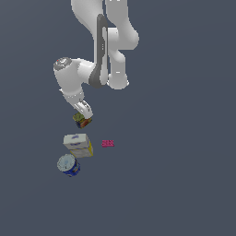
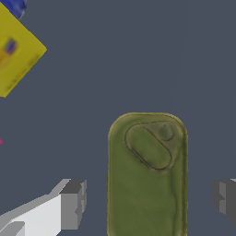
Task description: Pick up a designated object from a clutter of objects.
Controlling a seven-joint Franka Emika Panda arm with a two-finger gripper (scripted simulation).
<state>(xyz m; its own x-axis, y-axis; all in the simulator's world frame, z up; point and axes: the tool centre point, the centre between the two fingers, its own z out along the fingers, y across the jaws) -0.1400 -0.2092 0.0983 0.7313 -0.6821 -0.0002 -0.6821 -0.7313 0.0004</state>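
Olive-topped can [image 2: 147,175] fills the wrist view, sitting between the spread fingers [image 2: 73,203] of the open gripper [image 1: 84,118] — its long axis runs across their closing line. It stands just beyond the white-and-yellow box [image 1: 78,144], apart from it.

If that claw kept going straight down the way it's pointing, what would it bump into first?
Most likely the olive-topped box. In the wrist view it sits between the two fingers of the gripper, which stand apart on either side of it. Whether they already touch it is unclear.
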